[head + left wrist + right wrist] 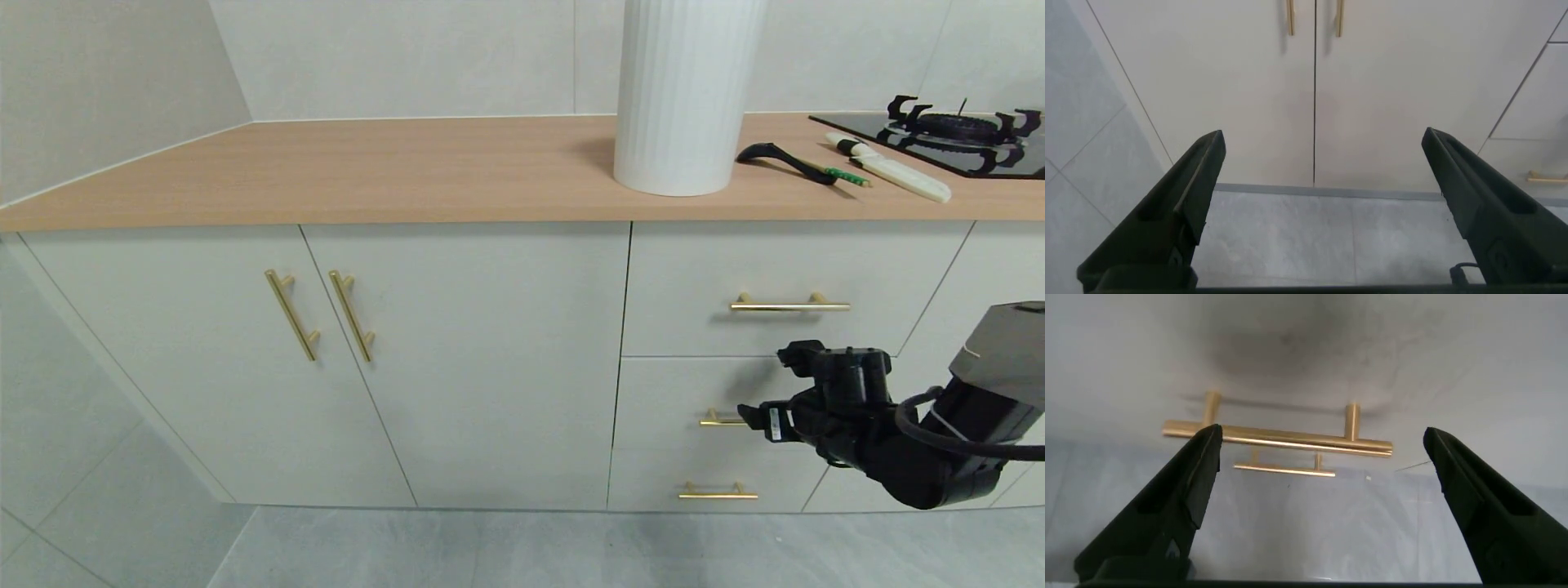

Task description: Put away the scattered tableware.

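On the wooden counter (pixel 408 167) lie a black spoon (pixel 780 157), a thin green-handled utensil (pixel 841 175) and a white utensil (pixel 894 173), beside a tall white ribbed container (pixel 684 98). My right gripper (pixel 767 388) hangs low before the drawer stack, open, its fingers on either side of the middle drawer's gold handle (pixel 1278 437) without touching it. That handle (pixel 718 421) pokes out just left of the gripper. My left gripper (pixel 1323 139) stands open and holds nothing, facing the double cabinet doors (pixel 1315 90) and the floor.
A gas hob (pixel 955 135) sits at the counter's right end. The top drawer handle (pixel 789 306) and bottom drawer handle (pixel 717 493) are free. Two cabinet doors with gold handles (pixel 322 314) stand shut on the left. Grey tiled floor lies below.
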Robot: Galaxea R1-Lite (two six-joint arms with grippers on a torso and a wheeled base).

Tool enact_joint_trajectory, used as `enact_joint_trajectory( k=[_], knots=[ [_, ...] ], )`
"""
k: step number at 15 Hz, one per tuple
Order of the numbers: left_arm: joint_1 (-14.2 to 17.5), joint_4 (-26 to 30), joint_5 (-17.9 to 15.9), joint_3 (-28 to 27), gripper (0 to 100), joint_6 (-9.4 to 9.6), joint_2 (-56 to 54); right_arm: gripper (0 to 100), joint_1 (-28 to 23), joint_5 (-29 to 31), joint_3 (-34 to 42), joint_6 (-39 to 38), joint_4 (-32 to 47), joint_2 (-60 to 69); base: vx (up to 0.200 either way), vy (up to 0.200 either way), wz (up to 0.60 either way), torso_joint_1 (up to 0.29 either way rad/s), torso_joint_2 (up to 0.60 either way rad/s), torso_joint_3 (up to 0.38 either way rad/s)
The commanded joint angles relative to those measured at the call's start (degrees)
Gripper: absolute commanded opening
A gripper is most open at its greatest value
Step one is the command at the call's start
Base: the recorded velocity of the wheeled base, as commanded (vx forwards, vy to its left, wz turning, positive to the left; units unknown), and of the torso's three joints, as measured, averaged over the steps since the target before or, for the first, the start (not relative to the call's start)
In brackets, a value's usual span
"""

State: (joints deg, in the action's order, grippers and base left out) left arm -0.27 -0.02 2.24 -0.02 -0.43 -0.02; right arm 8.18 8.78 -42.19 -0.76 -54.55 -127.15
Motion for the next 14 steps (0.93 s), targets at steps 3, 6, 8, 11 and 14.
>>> enact_joint_trajectory(
  k=[3,6,8,11,14],
  knots=[
    [0.0,0.0,0.0,0.0,100,-0.01,0.0,100,-0.5,1.4,-3.5,-3.4,-4.9,-7.3,0.0,0.0,0.0,0.0,0.0,0.0],
    [0.0,0.0,0.0,0.0,100,-0.01,0.0,100,-0.5,1.6,-4.1,-3.5,-5.0,-8.3,0.0,0.0,0.0,0.0,0.0,0.0],
    [0.0,0.0,0.0,0.0,100,-0.01,0.0,100,-0.4,1.7,-4.7,-3.6,-5.7,-9.6,0.0,0.0,0.0,0.0,0.0,0.0],
    [0.0,0.0,0.0,0.0,100,-0.01,0.0,100,-0.2,1.7,-4.7,-3.5,-7.3,-10.3,0.0,0.0,0.0,0.0,0.0,0.0],
    [0.0,0.0,0.0,0.0,100,-0.01,0.0,100,-0.2,1.7,-4.0,-3.1,-6.9,-10.3,0.0,0.0,0.0,0.0,0.0,0.0]
  ],
)
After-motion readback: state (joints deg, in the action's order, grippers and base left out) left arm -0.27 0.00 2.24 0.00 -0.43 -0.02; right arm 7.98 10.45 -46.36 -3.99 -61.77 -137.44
